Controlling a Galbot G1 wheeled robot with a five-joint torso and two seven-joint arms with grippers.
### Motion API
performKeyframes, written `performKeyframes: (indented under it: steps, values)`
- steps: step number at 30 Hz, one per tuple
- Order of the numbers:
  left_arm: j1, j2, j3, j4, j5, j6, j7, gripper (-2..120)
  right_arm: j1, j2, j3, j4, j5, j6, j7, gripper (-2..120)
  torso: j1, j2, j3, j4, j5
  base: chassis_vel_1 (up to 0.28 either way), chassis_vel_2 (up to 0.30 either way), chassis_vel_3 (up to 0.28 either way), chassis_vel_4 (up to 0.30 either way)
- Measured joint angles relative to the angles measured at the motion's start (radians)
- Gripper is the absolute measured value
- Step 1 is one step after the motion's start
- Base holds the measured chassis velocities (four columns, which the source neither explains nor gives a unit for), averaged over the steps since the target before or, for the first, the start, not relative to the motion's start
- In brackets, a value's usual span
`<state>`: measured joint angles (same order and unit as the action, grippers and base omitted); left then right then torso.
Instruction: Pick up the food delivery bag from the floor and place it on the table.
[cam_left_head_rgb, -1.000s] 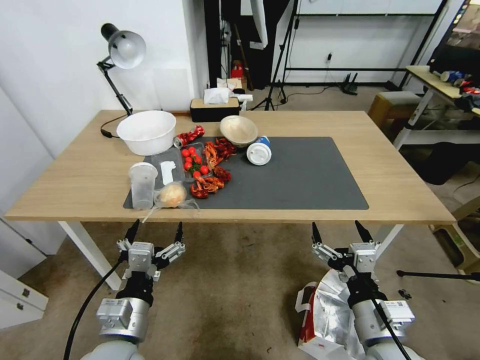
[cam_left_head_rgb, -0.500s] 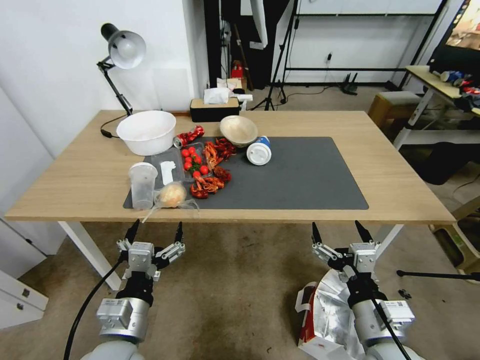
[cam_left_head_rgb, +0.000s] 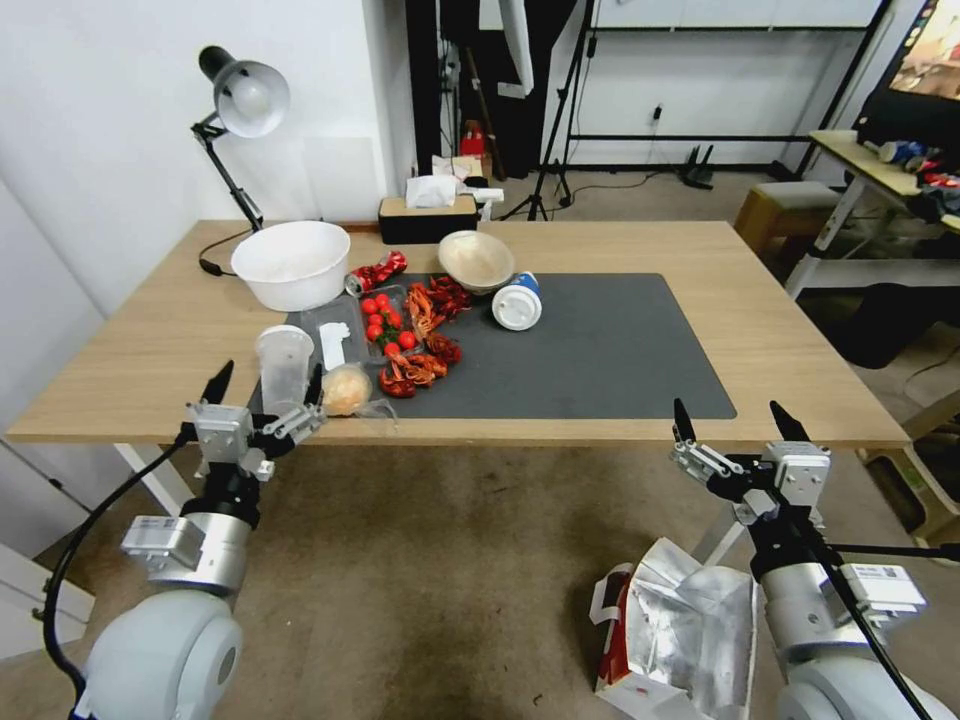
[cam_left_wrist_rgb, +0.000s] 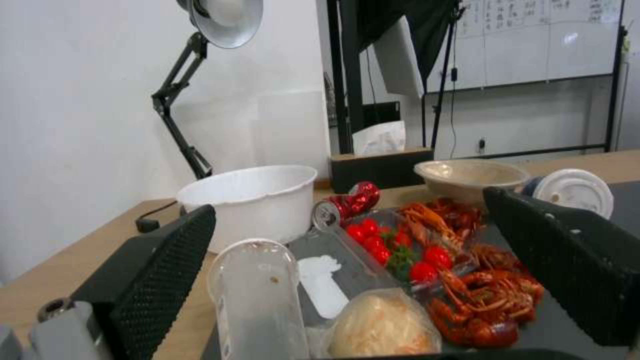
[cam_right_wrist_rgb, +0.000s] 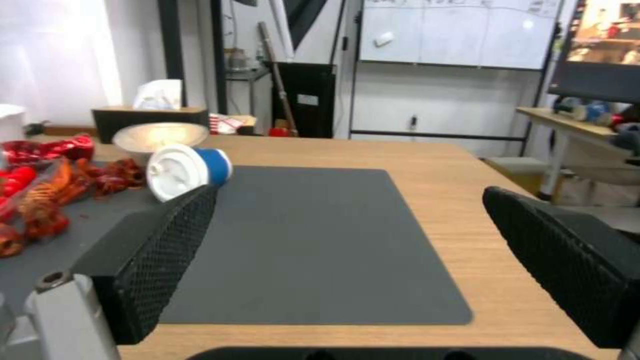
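Nothing is done yet, I judge: the table (cam_left_head_rgb: 760, 330) holds no bag. The food delivery bag (cam_left_head_rgb: 680, 630) lies on the floor (cam_left_head_rgb: 450, 560) beside my right gripper (cam_left_head_rgb: 735, 425), fingers spread, empty. My left gripper (cam_left_head_rgb: 265, 385) hovers spread at the table's edge.

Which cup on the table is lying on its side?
The blue cup with the white lid, tipped over on the dark mat. The clear cup stands upright.

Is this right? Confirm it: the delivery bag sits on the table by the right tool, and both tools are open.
Not quite. The head view shows the delivery bag on the floor, not the table, beside the right tool. Both tools, left tool included, are open.
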<state>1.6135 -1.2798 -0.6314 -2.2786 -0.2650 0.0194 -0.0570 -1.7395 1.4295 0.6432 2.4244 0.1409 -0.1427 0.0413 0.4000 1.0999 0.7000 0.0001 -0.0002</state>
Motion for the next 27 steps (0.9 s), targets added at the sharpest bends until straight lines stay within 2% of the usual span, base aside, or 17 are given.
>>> performKeyframes:
  steps: [7,13,27]
  values:
    - [0.009,-0.006,0.013,0.011,0.02,-0.023,0.005,100,0.01,-0.009,0.009,-0.011,0.053,0.026,-0.05,100,0.0,0.0,0.0,0.0,0.0002,0.0,0.0,0.0,0.0]
    - [0.013,-0.007,0.02,0.011,0.02,-0.03,0.007,100,0.017,-0.002,0.004,-0.016,0.058,0.028,-0.053,100,-0.005,-0.01,-0.005,-0.0001,0.0002,0.0,0.0,0.0,0.0]
    - [0.026,-0.009,0.033,0.01,0.022,-0.049,0.012,100,0.018,0.007,0.005,-0.011,0.058,0.016,-0.048,100,-0.036,-0.083,-0.046,-0.0001,0.0002,0.0,0.0,0.0,0.0]
